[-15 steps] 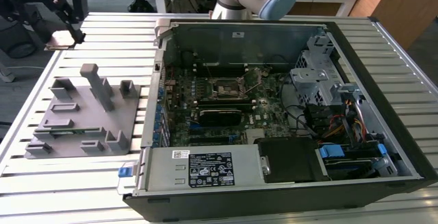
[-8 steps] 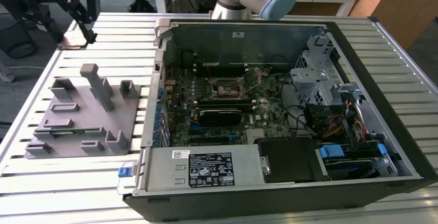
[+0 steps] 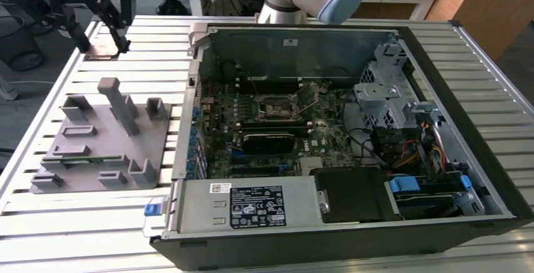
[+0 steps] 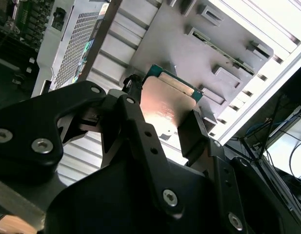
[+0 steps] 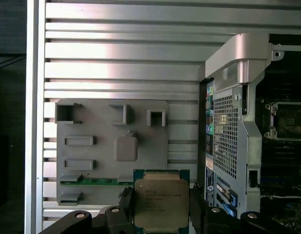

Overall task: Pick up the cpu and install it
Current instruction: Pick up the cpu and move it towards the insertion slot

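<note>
Item 1, my pincer (image 5: 160, 210): clenched on the cpu, one black finger (image 5: 125, 199) pressed against each of two opposite edges.

Item 2, the cpu (image 5: 160, 202): flat square chip with a silver-grey top and a green rim, held level between my fingers. In the exterior view it sits at the far left corner of the tabletop, beyond the far end of the grey tray and well apart from the computer case.

Item 3, the grey tray (image 3: 96, 142): moulded holder with raised blocks and slots, lying on the tabletop just beside the case, on the exterior view's left of it.

Item 4, a memory stick (image 5: 94, 181): long, narrow and green, lying in one slot of the tray.

Item 5, the computer case (image 3: 467, 98): on its side, panel off, motherboard showing.

Item 6, the socket (image 3: 277, 107): square, metal-framed, near the middle of the motherboard.

Item 7, the tabletop (image 3: 75, 223): slatted silver metal, carrying tray and case.
</note>
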